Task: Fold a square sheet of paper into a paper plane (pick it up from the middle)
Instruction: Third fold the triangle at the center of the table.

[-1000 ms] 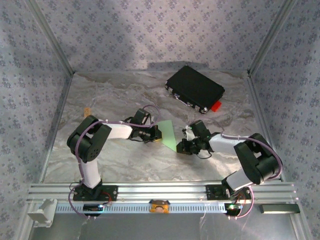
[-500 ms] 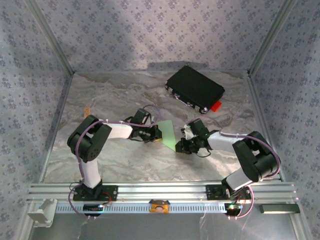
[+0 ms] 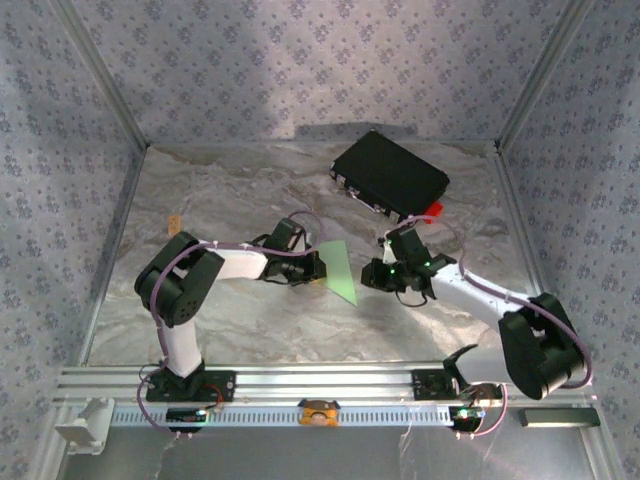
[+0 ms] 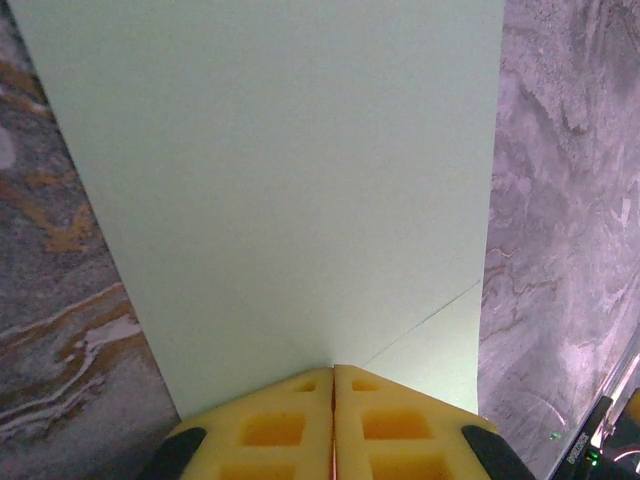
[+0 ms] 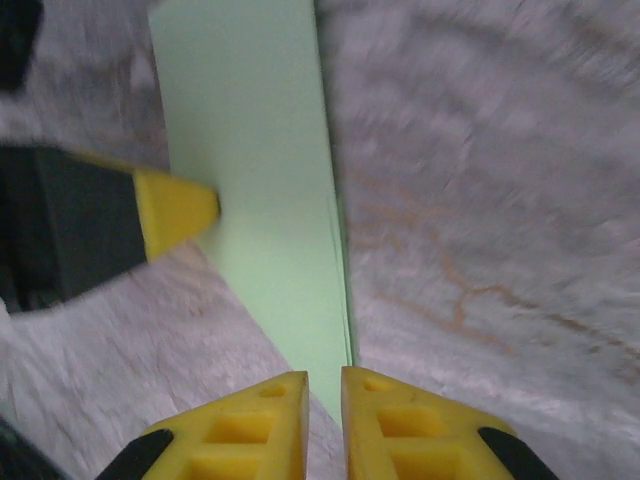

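Pads (image 4: 270,430) of the left gripper (image 4: 333,372) were pressed flat together, no gap at all, and their tips sat right on the near edge of the square sheet of paper (image 4: 290,170). Whether they nipped a layer or merely pinned it to the table (image 4: 560,150), I could not tell. The pale green sheet ran straight out ahead of those tips, already narrowed, with a fine crease (image 4: 420,322) slanting off just right of the seam.

Across the sheet from them, the right gripper (image 5: 323,380) showed a thin slit between its fingers with nothing in it. The sheet's pointed end lay just ahead of its tips, slightly left, not touching. That wrist view was blurred.

My read: a fold was being set, left anchoring, right free to work. To do it well, the anchor should press firmly without dragging. The right fingers should come in low at the free long edge, lift one layer only, carry it to the centre line, then stroke the fold flat outward from the anchor, so the thin paper neither buckles nor skews.

Beyond the right fingers, well apart, the black case (image 3: 390,176) lay shut on the table, its contents hidden, with a small red tab (image 3: 432,210) just beside its near corner.
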Controlling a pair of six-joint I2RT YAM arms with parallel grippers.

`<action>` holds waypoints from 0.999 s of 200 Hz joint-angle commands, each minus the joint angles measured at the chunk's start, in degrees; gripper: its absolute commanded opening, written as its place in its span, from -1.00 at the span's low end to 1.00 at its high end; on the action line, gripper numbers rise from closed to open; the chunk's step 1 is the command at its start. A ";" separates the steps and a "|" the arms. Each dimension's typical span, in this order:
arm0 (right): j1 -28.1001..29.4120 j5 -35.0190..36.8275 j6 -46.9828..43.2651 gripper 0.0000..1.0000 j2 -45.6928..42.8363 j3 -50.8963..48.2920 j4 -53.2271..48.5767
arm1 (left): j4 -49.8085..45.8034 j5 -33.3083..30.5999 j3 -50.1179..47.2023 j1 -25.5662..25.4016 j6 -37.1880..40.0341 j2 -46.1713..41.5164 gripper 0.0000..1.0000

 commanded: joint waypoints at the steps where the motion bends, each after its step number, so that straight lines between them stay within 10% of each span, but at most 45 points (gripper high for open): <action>1: -0.23 7.89 6.68 -0.62 -2.96 4.72 -7.32 | -3.27 -1.73 -0.93 -0.63 0.25 -0.52 -0.83; 138: 0.62 16.08 9.83 -0.47 -13.46 5.45 -15.52 | -6.55 -0.33 0.31 -0.22 1.20 -2.15 -0.82; 200: -0.44 2.97 -4.40 -0.19 -6.06 0.68 -0.83 | -4.05 -0.82 -0.51 -0.56 -1.08 -5.04 -0.72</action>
